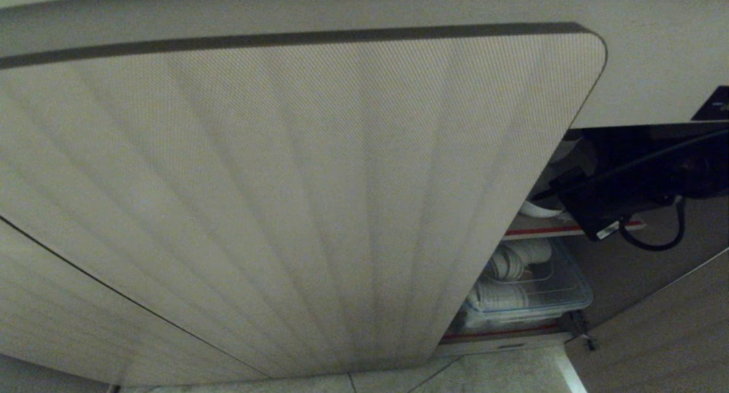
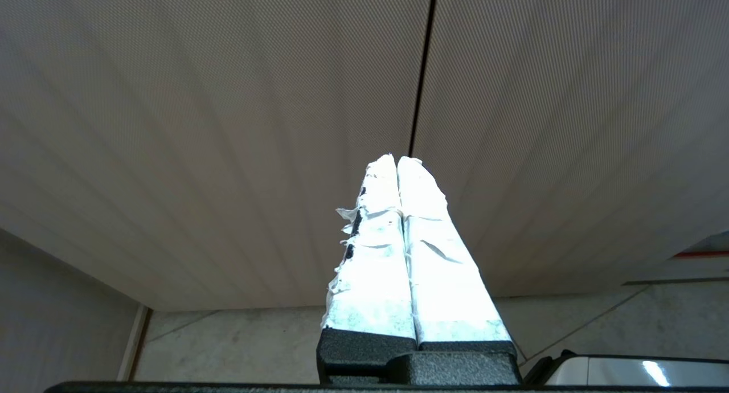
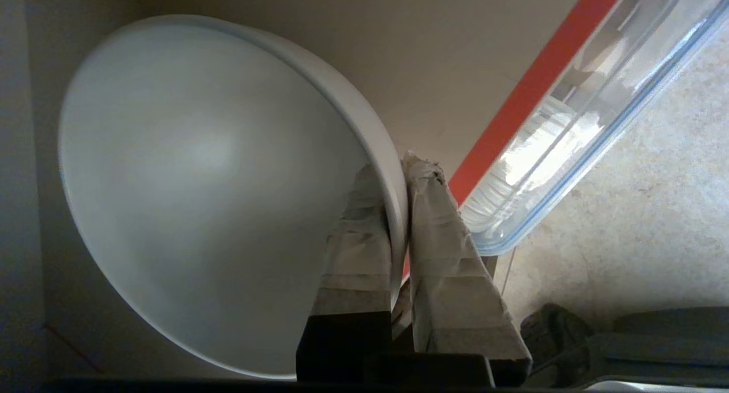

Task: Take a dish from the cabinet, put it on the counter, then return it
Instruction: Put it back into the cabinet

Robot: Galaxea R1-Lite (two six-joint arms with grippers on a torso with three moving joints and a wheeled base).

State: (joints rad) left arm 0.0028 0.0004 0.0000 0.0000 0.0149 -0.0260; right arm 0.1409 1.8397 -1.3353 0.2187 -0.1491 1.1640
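1. The bowl (image 3: 199, 193) is being gripped at its rim by the right gripper (image 3: 398, 211): one taped finger is lying inside the wall, the other outside, so the thin rim is being pinched rather than the wide body.
2. The bowl is being held over the brown shelf with its red edge (image 3: 524, 91), inside the cabinet (image 1: 296, 199); whether it is resting on the shelf or hanging just above cannot be told.
3. A clear lidded box (image 3: 569, 136) of white dishes is sitting lower, beyond the red edge.
4. The fluted door (image 1: 256, 182) is being left open, probably to give the right arm (image 1: 621, 199) room at the opening.
5. The left gripper (image 2: 397, 165) is being kept parked and clenched on nothing, pointing at the closed doors.
6. The worktop (image 1: 364, 5) is being seen only as a pale front edge above.
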